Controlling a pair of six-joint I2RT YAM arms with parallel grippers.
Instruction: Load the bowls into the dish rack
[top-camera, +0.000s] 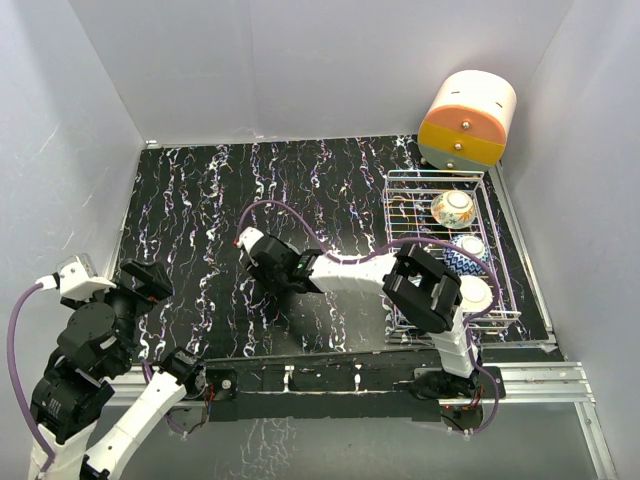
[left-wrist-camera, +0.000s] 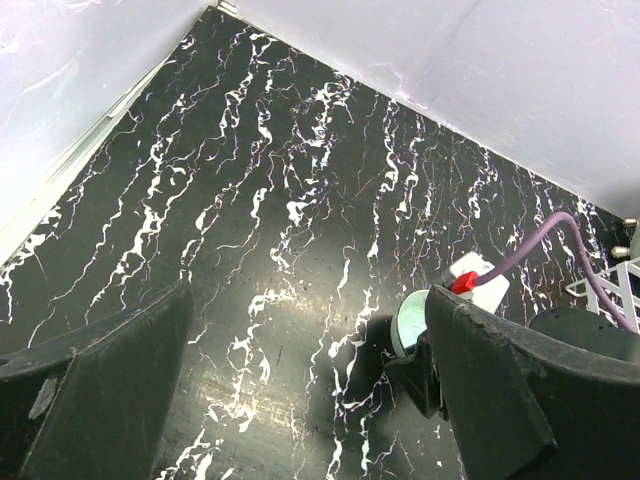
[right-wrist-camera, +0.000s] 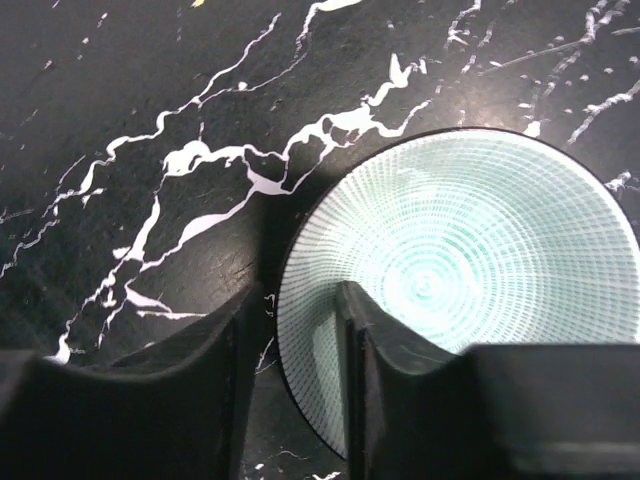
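Closest to me, the left gripper (left-wrist-camera: 310, 295) hangs over the near-left part of the black marbled table (top-camera: 220, 200). Its own camera shows the two fingers spread wide with only table between them. That same camera gives me something the overhead does not: a sliver of the mint green bowl (right-wrist-camera: 470, 290), tipped with its pale inside turned toward the left arm, just below a purple cable (left-wrist-camera: 540, 238).

Further in, near the middle of the table, the right gripper (right-wrist-camera: 297, 295) reaches leftward from its base. From above, its body hides the bowl almost entirely. The right wrist view settles it. The fingers are drawn in to a narrow gap and clamp the bowl's rim, one inside on the ribbed glaze and one outside. The bowl's mouth faces that camera. Being round, it has no long axis to speak of. I cannot tell whether it has left the table.

Only the overhead shows the whole dish rack (top-camera: 405, 215), which stands along the right edge with its long side running away from me. Three bowls stand in a line down it: a white-inside bowl (top-camera: 478, 295) nearest, partly behind the right arm's elbow, then the blue-and-white bowl (top-camera: 468, 257), then the cream bowl with the orange flower (top-camera: 453, 208).

Just beyond the rack's far end stands a cream-and-orange drawer box (top-camera: 467, 120).
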